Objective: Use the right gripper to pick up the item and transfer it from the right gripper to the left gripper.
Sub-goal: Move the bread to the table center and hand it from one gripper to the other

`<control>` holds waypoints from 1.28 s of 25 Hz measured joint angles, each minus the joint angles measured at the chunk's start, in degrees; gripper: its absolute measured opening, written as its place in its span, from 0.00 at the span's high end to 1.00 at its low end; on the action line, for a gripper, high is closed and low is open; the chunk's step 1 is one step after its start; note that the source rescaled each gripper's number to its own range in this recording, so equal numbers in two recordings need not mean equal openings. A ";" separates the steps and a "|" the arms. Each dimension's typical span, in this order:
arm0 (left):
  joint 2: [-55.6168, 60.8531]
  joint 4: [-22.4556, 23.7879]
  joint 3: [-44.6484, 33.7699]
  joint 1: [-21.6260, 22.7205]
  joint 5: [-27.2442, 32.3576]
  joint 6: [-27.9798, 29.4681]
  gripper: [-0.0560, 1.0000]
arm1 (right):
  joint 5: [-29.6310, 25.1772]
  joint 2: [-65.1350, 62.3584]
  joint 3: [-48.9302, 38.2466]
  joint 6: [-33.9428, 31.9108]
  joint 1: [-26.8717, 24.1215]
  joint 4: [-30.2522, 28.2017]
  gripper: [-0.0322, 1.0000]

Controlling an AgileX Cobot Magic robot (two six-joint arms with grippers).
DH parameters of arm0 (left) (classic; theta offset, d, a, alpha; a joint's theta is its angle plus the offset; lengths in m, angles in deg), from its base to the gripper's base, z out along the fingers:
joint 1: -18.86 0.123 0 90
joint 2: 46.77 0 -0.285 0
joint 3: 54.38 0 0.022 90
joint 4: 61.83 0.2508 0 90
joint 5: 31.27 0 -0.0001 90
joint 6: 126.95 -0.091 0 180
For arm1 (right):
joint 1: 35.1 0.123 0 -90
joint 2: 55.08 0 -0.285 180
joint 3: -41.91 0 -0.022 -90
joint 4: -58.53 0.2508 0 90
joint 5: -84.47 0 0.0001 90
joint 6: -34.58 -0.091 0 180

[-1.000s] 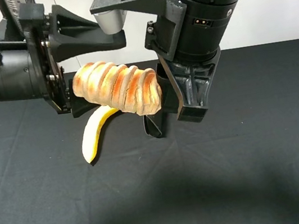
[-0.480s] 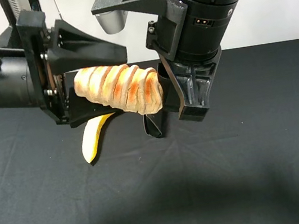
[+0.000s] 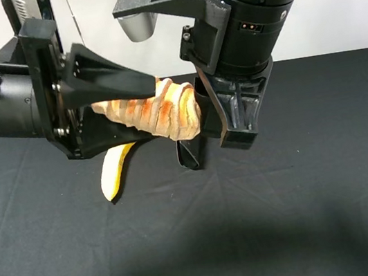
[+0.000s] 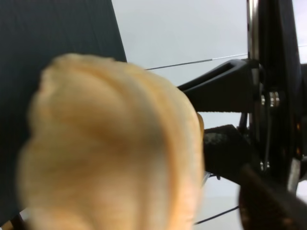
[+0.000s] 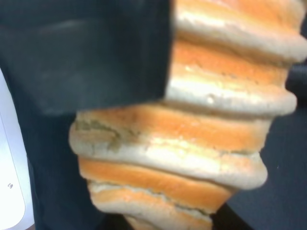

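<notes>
The black right gripper point(image 3: 213, 144) clamps one end of the level tan ridged loaf point(image 3: 169, 109) while the wedge-fingered left gripper point(image 3: 150, 110) straddles the other, grip uncertain.

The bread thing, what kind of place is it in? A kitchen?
Probably a robot lab, not a kitchen. The right gripper holds a loaf out to the left gripper above a black-clothed table, with a bare white wall behind.

Item point(image 3: 165, 109) mid-air, right end clamped in right gripper point(image 3: 214, 130); left gripper point(image 3: 150, 112) fingers straddle its left end. Below: banana point(image 3: 115, 170) on tabletop point(image 3: 308, 216), nearer far edge.
</notes>
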 joint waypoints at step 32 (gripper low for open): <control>-0.05 0.13 0.00 0.00 -3.33 -0.79 0.89 | 0.11 -0.51 0.00 -6.03 0.00 0.49 0.00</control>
